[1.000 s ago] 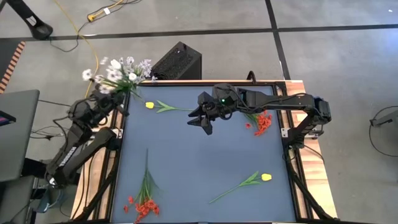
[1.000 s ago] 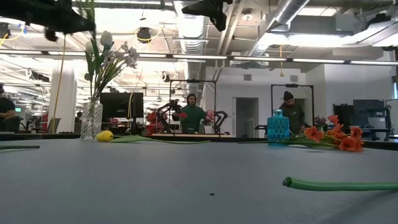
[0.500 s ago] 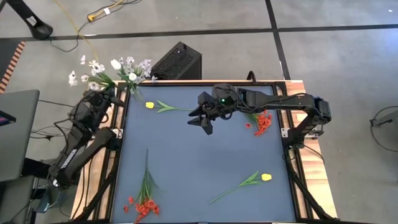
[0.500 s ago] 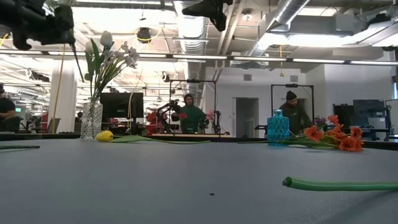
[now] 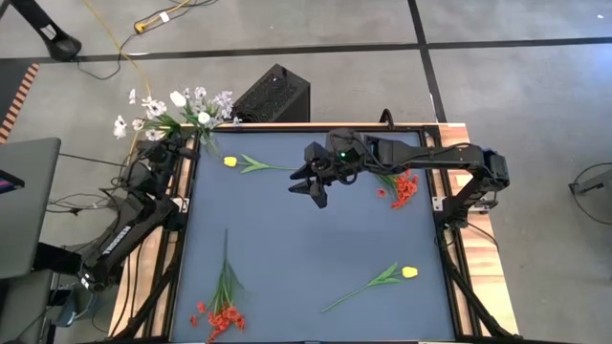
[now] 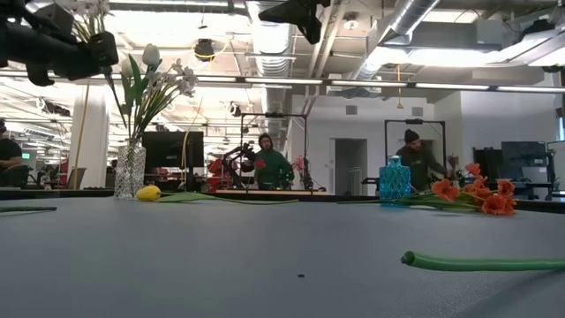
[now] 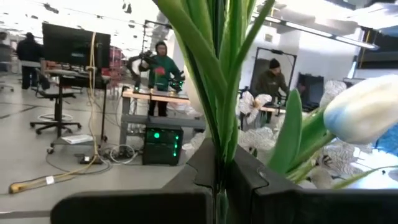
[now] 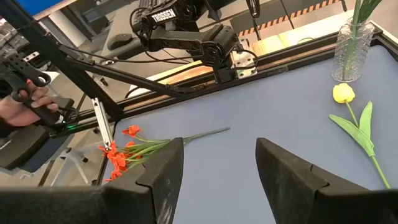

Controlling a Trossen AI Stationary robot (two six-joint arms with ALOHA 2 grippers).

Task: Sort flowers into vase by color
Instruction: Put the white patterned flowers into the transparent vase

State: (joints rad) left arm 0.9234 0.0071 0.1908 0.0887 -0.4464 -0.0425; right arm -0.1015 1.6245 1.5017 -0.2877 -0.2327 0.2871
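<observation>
With a white flower stem [image 7: 217, 93] clamped in the closed left gripper [image 5: 164, 153] above the glass vase [image 6: 129, 170] at the table's far left corner, the stem should be kept upright and lowered straight in, while the right gripper [image 5: 311, 184] hangs open mid-table.

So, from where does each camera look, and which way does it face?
High view: above the table, facing down; both arms show.
Low view: at tabletop height, facing the room; the left gripper shows up high.
Left wrist view: past shut fingers clamping a green stem.
Right wrist view: past open fingers, facing the table.
Low and right wrist views share the glass vase.
</observation>
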